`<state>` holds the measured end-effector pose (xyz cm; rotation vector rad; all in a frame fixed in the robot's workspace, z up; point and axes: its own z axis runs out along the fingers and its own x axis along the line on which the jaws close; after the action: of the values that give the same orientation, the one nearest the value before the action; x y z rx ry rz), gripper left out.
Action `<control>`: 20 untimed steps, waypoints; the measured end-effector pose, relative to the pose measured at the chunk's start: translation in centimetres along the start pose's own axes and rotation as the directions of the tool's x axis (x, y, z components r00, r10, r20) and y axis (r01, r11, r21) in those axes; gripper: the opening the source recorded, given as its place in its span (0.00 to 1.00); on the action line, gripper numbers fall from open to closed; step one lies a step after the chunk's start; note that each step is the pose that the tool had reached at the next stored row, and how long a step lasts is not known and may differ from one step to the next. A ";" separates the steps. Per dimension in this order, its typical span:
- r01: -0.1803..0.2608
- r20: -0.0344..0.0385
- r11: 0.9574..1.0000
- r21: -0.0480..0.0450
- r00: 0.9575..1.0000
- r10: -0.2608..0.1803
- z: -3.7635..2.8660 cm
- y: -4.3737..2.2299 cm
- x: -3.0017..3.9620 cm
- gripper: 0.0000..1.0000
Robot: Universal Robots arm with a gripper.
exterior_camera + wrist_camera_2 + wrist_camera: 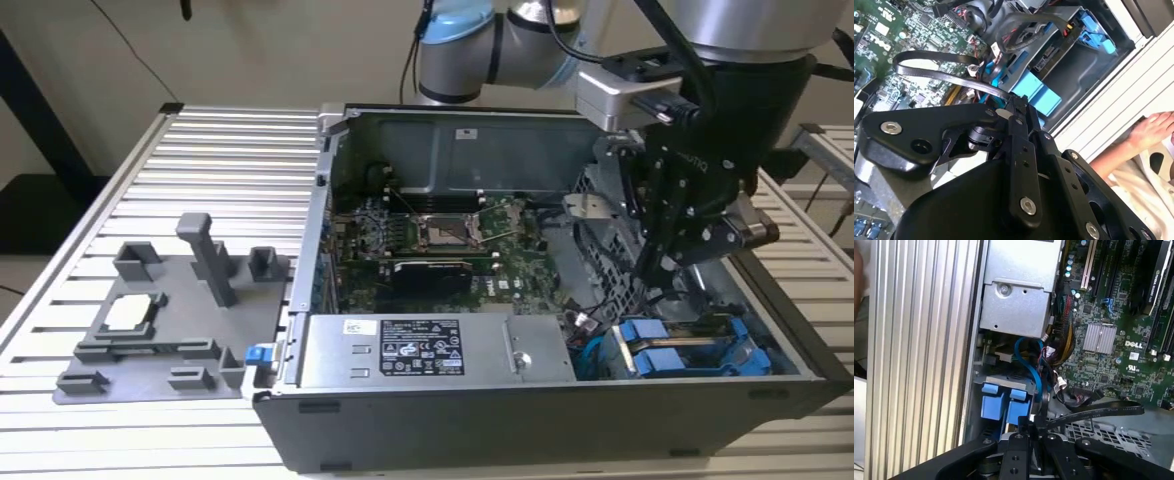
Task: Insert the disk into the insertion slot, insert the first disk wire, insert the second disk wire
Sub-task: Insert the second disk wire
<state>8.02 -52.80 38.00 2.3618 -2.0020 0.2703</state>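
Inside 1 open PC case (561,420), w/ 1 green motherboard (427,240), 1 blue-framed drive is seen seated in bay; the disk (667,345). Gripper (1035,432) is clamped on 1 black flat wire (1104,411) just beside bay.

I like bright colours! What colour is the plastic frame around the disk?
Bright blue. The disk's frame shows best in the exterior view, inside the computer case.
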 end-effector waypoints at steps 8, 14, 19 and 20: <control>0.001 0.009 1.000 -0.010 1.000 -0.001 0.30 -0.36 1.73 0.16; -0.008 0.030 1.000 -0.012 1.000 0.008 0.42 -0.51 2.35 0.16; -0.020 0.093 1.000 -0.009 0.995 0.021 0.48 -0.64 2.47 0.16; -0.019 0.095 1.000 -0.020 0.995 0.021 0.51 -0.81 2.53 0.16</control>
<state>9.27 -55.20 37.96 2.3884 -2.0596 0.1409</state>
